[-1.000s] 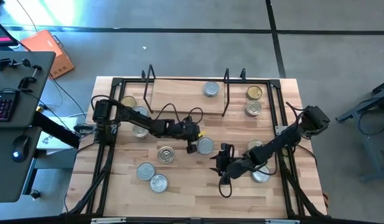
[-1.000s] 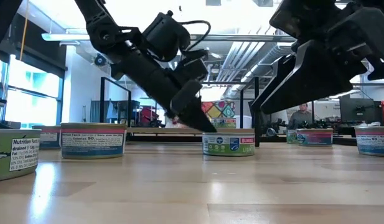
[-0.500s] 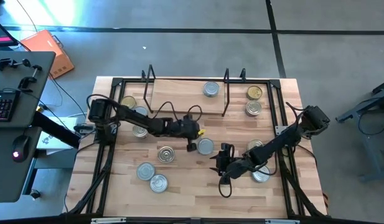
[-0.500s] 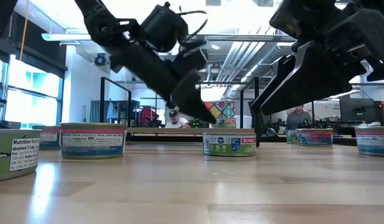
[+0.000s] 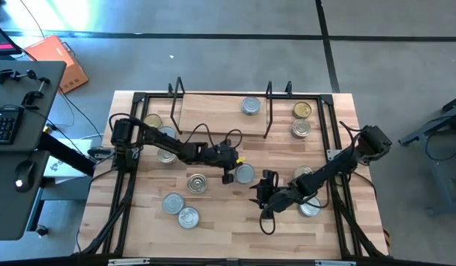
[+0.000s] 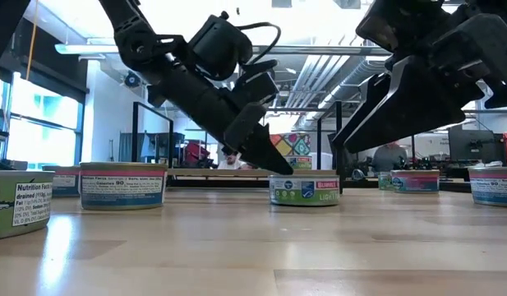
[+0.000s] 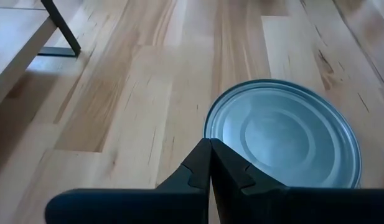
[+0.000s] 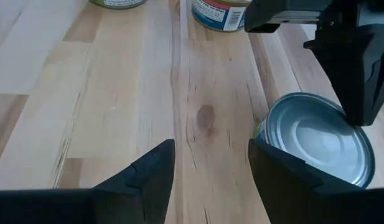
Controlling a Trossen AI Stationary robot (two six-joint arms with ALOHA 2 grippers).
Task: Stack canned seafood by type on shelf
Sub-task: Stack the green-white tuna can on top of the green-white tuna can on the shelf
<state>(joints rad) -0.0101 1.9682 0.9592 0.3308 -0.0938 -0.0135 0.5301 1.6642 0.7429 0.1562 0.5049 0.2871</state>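
My left gripper (image 5: 229,174) is shut, its tips at the left rim of a silver-topped tin (image 5: 244,174) standing on the tabletop mid-table; the tin fills only the right part of the left wrist view (image 7: 282,134). My right gripper (image 5: 261,185) hovers open just near and right of that tin, fingers spread in its wrist view (image 8: 210,155), touching nothing. The shelf (image 5: 213,112) stands at the far edge with one silver tin (image 5: 250,106) on its board. Other tins stand about the table, among them gold-topped ones (image 5: 301,110) (image 5: 152,120). My left gripper touches the silver tin's top rim (image 7: 208,127) on its side toward the table's left with its shut fingertips (image 6: 269,164). The fingers slant down from the upper left. The tin stands flat on the table.
Silver tins stand near left (image 5: 197,183) (image 5: 173,202) (image 5: 188,217) and one under my right arm (image 5: 310,207). Another tin (image 5: 301,128) stands right of the shelf. The shelf's black wire uprights (image 5: 269,111) rise at the far side. Free board lies at the near middle.
My left gripper, shut throughout, rose off the tin and tipped up, then came back down to the tin's left rim. The tin has shifted slightly toward the table's right and turned a little. My right arm kept still.
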